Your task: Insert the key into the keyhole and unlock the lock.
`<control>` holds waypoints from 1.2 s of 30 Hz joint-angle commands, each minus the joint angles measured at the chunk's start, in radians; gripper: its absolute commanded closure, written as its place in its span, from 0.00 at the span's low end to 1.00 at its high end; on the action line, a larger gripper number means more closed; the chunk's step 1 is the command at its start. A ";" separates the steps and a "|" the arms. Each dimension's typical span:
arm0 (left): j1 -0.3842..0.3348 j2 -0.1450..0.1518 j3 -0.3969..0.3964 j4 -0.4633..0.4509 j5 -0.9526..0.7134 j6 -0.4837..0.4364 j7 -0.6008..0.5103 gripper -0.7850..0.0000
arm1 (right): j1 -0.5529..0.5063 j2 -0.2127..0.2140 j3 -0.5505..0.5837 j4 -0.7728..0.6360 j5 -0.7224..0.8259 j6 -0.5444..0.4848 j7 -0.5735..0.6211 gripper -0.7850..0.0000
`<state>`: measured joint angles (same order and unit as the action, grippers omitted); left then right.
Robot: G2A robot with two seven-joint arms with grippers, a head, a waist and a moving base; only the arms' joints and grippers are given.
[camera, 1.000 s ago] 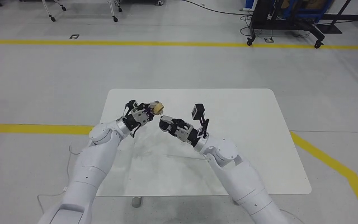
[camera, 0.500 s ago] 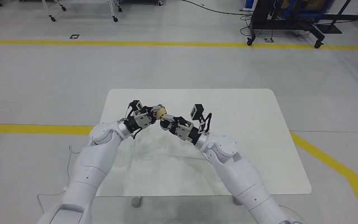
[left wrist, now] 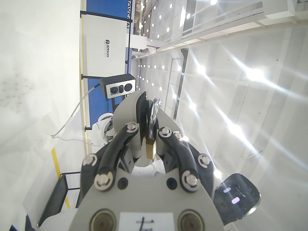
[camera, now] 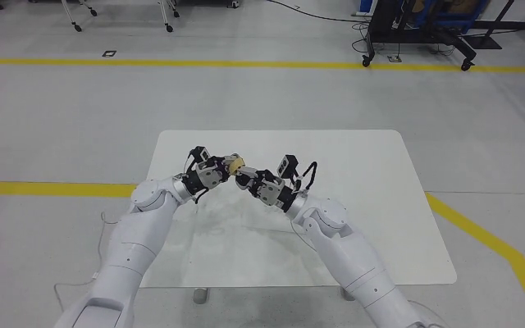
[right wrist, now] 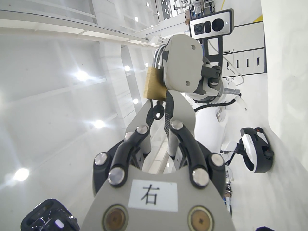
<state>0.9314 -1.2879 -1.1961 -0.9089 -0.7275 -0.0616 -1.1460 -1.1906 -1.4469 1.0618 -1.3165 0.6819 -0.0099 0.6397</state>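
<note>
White table (camera: 369, 213) under the lock (camera: 233, 163), yellow-lined grey floor (camera: 246, 98) around

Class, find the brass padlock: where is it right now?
In the top view the padlock is held over the table's left half, clamped in the left gripper, with the key in the right gripper at its base.

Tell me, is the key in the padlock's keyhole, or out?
Looks in, at least partly: in the right wrist view the black-headed key sits right under the brass padlock, almost no blade showing. Depth: cannot tell.
</note>
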 commanded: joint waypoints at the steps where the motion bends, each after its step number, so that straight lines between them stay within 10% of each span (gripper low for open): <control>1: 0.000 0.000 0.000 -0.001 0.002 -0.001 0.004 1.00 | 0.000 0.000 -0.002 0.000 -0.007 0.000 0.000 1.00; 18: 0.005 0.003 0.003 -0.013 0.034 -0.042 0.030 1.00 | -0.025 0.015 0.015 -0.044 -0.080 0.015 -0.019 1.00; 36: 0.032 0.008 -0.024 -0.049 0.046 -0.157 0.104 1.00 | -0.033 -0.026 0.019 0.034 0.498 0.159 0.021 1.00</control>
<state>0.9619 -1.2799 -1.2177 -0.9561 -0.6756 -0.2156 -1.0441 -1.2251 -1.4719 1.0796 -1.2866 1.1570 0.1428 0.6590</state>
